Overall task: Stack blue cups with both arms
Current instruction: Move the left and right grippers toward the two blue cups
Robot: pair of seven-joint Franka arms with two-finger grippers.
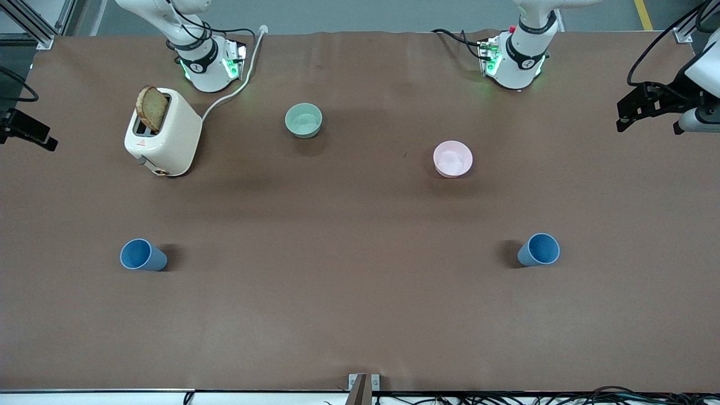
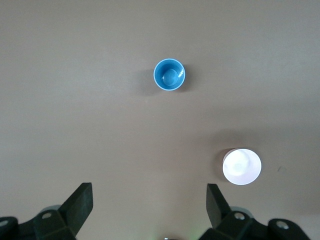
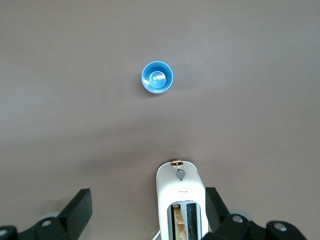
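Two blue cups stand upright on the brown table, mouths up. One cup (image 1: 143,255) is toward the right arm's end and shows in the right wrist view (image 3: 157,77). The other cup (image 1: 539,250) is toward the left arm's end and shows in the left wrist view (image 2: 169,74). My left gripper (image 2: 150,202) is open and empty, high over the table, well short of its cup. My right gripper (image 3: 149,205) is open and empty, high over the toaster. Both hands show in the front view, as do the arm bases (image 1: 205,62) (image 1: 517,56).
A white toaster (image 1: 169,135) with a bread slice (image 1: 152,108) stands near the right arm's base, its cord running to the table's edge. A pale green bowl (image 1: 304,120) and a pink bowl (image 1: 453,158) sit mid-table. My left gripper overhangs the left arm's end.
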